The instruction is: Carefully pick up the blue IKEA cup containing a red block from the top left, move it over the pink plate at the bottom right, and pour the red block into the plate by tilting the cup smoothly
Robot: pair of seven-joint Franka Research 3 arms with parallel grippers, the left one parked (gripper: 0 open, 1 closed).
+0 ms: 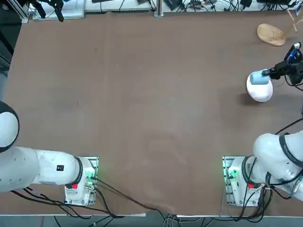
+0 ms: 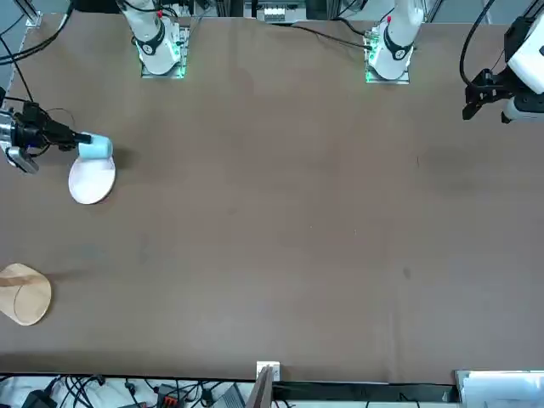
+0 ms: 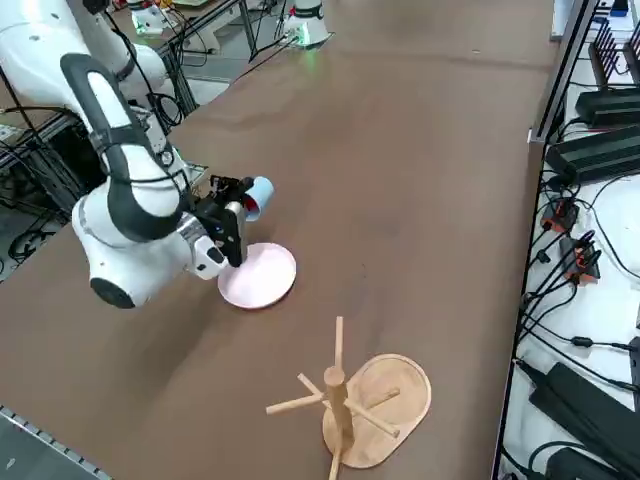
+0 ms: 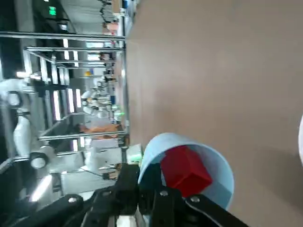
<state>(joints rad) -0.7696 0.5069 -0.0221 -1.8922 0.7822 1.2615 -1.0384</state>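
I'm holding the blue IKEA cup (image 1: 258,77) tipped nearly onto its side, hanging in the air at the edge of the pink plate (image 1: 260,90). The pickup and the carry are looking done to me; the pour is underway but not finished. The red block (image 4: 184,170) is sitting inside the cup near the rim, and I'm seeing nothing red on the plate. The right gripper (image 3: 236,213) is pinching the cup wall at the rim, one finger inside and one outside, with the mouth pointing back toward the wrist. The wooden mug stand (image 3: 350,395) is standing well apart. I'm judging a little more tilt is needed before the block slides out.
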